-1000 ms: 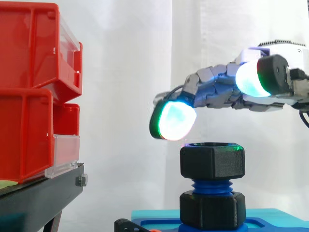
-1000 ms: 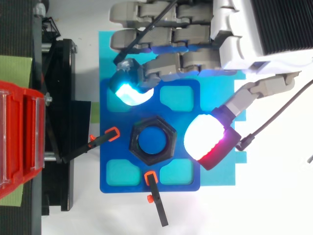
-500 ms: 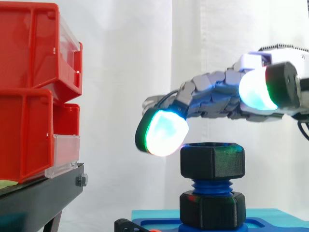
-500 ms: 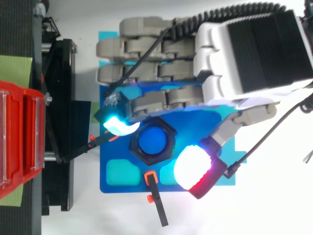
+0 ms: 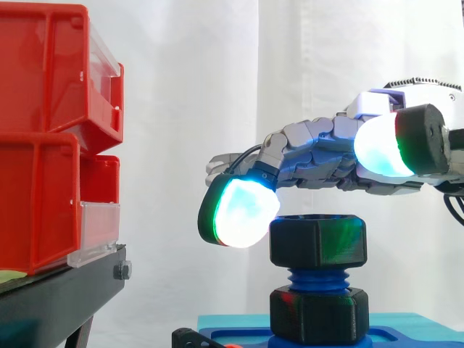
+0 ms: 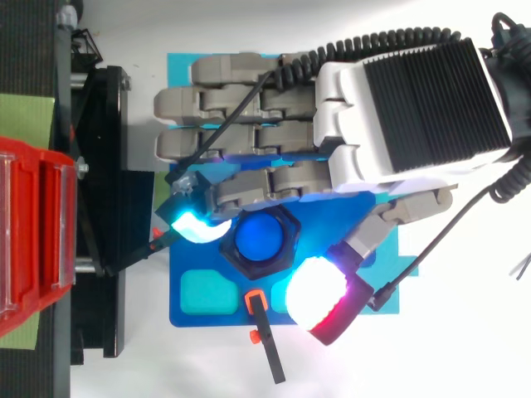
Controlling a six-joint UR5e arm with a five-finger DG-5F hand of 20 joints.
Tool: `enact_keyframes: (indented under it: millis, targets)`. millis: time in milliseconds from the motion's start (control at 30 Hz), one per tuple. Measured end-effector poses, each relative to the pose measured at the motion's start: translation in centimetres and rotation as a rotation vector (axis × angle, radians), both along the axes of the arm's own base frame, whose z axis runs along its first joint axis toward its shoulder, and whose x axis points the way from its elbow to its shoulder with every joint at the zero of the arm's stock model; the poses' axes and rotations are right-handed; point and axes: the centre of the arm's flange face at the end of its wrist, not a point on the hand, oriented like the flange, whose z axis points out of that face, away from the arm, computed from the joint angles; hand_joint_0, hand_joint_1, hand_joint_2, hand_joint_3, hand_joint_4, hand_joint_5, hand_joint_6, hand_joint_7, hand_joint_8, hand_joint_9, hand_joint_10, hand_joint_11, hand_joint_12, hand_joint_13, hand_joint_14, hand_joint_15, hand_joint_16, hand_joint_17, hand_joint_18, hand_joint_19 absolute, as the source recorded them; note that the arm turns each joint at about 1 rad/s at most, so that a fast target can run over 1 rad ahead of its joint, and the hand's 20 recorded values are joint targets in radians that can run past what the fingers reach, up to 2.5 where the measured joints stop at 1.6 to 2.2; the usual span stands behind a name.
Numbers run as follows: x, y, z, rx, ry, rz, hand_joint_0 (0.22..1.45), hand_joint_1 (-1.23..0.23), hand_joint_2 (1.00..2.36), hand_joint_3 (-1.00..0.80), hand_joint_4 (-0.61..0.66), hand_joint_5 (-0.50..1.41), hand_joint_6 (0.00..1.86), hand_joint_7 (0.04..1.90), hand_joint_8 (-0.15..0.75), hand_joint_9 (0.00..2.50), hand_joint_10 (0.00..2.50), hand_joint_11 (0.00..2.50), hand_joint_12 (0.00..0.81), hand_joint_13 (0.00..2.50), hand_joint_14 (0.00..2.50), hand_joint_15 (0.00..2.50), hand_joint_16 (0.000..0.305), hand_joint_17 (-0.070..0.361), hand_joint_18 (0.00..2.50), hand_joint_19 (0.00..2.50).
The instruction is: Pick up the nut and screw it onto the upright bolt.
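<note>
A black hex nut (image 5: 317,241) sits on top of the upright blue bolt (image 5: 317,278). A second black nut (image 5: 317,313) sits at the bolt's foot. From above, the nut's rim (image 6: 290,242) rings the bolt's blue end (image 6: 264,239). My hand (image 6: 398,108) hovers just over the nut, open, with its fingers stretched out and only slightly bent. One glowing fingertip (image 5: 239,212) hangs at the nut's left upper edge, touching or nearly so. The thumb's pad (image 6: 315,292) stands apart on the nut's other side. Nothing is held.
The bolt stands on a blue plate (image 6: 184,313) fixed by two orange-tipped clamps (image 6: 257,308). Stacked red bins (image 5: 43,145) rest on a black stand (image 5: 58,304) to the left, close to the fingertips.
The hand has slid across the plate until the nut lies between finger and thumb, and it has sunk a little. The leading fingertip went from beside and above the nut to its left edge.
</note>
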Motion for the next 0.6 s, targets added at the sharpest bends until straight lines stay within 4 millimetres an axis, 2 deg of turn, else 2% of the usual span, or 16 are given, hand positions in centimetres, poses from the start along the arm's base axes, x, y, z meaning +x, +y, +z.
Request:
enact_keyframes:
  millis: [300,467,600]
  targets:
    - [-0.1,-0.8,0.0,-0.040,-0.014,-0.021,0.51,-0.25,1.00,-0.50,0.29,-0.11,0.50,1.09,0.243,0.42,0.00,0.00,0.286,0.22,0.00,0.00,0.032,0.073,0.00,0.00]
    - [-0.2,-1.8,0.0,-0.048,-0.016,-0.035,0.52,-0.25,1.00,-0.50,0.28,-0.06,0.50,1.29,0.249,0.50,0.00,0.00,0.269,0.28,0.00,0.00,0.030,0.067,0.00,0.00]
    - [-0.4,-2.7,0.0,-0.054,-0.013,-0.046,0.52,-0.26,1.00,-0.50,0.26,-0.03,0.51,1.35,0.251,0.55,0.00,0.00,0.262,0.32,0.00,0.00,0.029,0.064,0.00,0.00]
